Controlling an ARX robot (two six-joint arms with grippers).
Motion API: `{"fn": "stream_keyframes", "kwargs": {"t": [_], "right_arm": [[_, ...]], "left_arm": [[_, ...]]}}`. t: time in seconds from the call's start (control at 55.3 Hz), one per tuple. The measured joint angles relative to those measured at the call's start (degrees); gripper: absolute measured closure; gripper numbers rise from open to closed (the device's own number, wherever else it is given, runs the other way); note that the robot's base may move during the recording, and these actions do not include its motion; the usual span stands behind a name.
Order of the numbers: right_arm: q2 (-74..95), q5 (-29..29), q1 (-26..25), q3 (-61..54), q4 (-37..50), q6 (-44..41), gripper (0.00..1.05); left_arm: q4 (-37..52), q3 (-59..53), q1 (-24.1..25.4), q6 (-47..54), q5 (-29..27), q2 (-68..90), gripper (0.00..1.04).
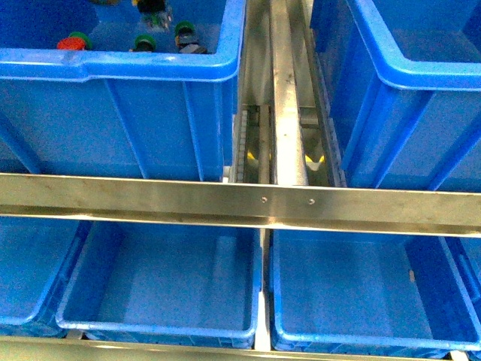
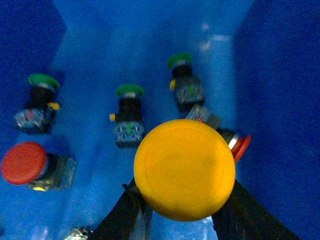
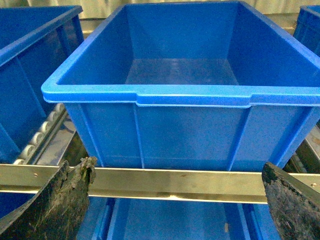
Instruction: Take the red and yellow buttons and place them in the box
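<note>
the right hand (image 3: 177, 172) has black, rough, scuffed fingers (image 3: 55, 205).

The yellow button (image 2: 184, 169) hides its own body and part of a red button (image 2: 241, 146); front view crops a dark button (image 1: 154, 9)

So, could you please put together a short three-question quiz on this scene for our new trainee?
1. True or false: the left gripper holds a yellow button.
2. How many green-capped buttons show in the left wrist view?
3. The blue crate in front of the right gripper holds: A) red buttons, B) nothing visible, C) green buttons.
Key: 1 true; 2 three; 3 B.
</note>
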Motion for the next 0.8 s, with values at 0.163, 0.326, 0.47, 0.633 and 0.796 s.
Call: {"fn": "stream_keyframes", "kwargs": {"t": [0.163, 0.326, 0.47, 0.633, 0.796], "right_arm": [[0.0, 0.0, 0.0, 0.0, 0.0, 0.0, 0.06], [0.0, 0.0, 0.0, 0.0, 0.0, 0.0, 0.06], [0.0, 0.0, 0.0, 0.0, 0.0, 0.0, 0.06], [0.0, 0.0, 0.0, 0.0, 0.0, 0.0, 0.06], [0.0, -0.02, 0.0, 0.0, 0.0, 0.0, 0.06]], "left_arm": [[7.65, -14.84, 3.74, -2.14, 6.86, -18.82, 0.8], [13.33, -31.19, 8.31, -7.96, 17.59, -33.2, 0.8], [21.99, -46.29, 12.52, -16.09, 29.05, -46.03, 0.8], [33.59, -56.78, 17.05, -29.22, 41.75, -50.6, 0.8], [51.39, -56.43, 12.92, -44.92, 49.22, -42.18, 0.8]]}}
